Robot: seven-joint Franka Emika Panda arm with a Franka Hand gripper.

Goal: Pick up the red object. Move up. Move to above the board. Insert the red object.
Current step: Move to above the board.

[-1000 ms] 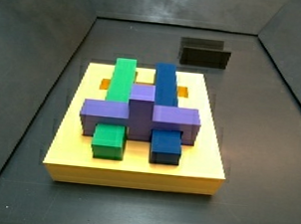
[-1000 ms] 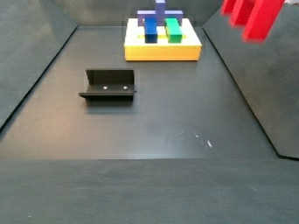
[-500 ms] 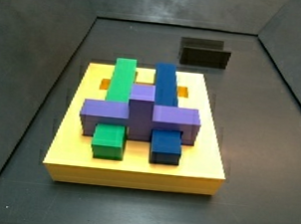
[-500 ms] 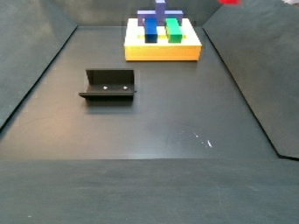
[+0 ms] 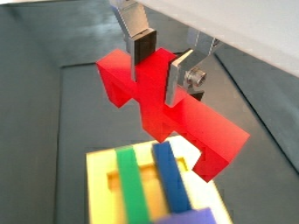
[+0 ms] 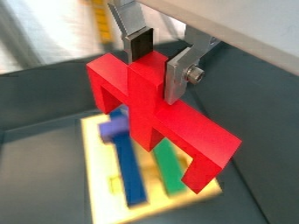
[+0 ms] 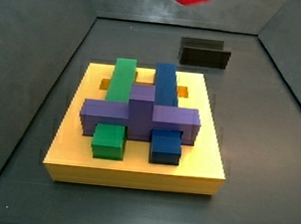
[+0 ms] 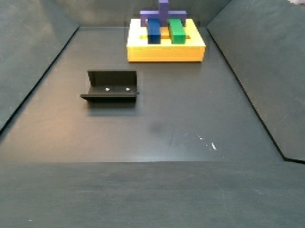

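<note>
No lettering, labels, brands or numbers can be read anywhere in these views (the gripper (image 5: pixel 160 63), holding the red object (image 5: pixel 170 118) above the board (image 7: pixel 71 141), bears none either).

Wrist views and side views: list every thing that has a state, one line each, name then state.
Pincer: shut on the bright red blocky arch piece, high above the board.
Bright red blocky arch piece: held by its stem, lifted, not inserted.
Thick yellow square board: flat on the floor; green, blue and purple blocks seated.
Dark L-shaped fixture: upright, empty.
</note>
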